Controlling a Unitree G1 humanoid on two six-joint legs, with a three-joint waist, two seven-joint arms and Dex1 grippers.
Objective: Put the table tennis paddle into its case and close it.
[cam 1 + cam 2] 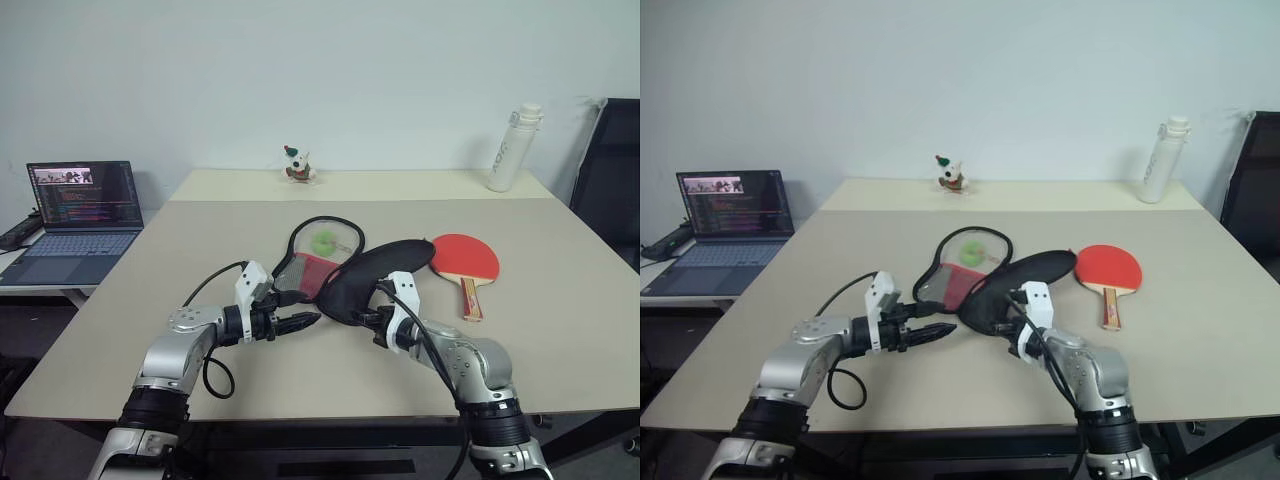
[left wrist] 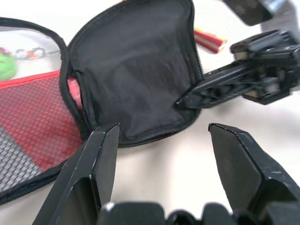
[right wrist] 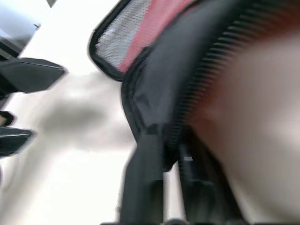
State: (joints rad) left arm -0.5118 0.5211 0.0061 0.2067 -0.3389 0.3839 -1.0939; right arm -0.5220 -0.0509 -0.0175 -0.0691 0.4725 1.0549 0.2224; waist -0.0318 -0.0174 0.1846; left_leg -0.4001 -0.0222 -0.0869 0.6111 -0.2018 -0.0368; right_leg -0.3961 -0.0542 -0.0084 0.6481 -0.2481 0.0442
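My right jaws [image 1: 372,312] are clenched on the zip edge of the soft black-and-red paddle-shaped zip case [image 1: 345,270], lifting its black flap at the middle of the frame. The case lies unzipped on the beige surface [image 1: 560,330], its clear-windowed half with the red-and-grey mesh pocket spread flat just left of the raised flap. My left jaws [image 1: 308,321] stand released, holding nothing, just left of the flap's lower edge and pointing toward it. The rigid table tennis paddle with a round red rubber face and a striped wooden handle [image 1: 466,266] rests on the surface right of centre, its face partly tucked behind the black flap's far end, handle toward me.
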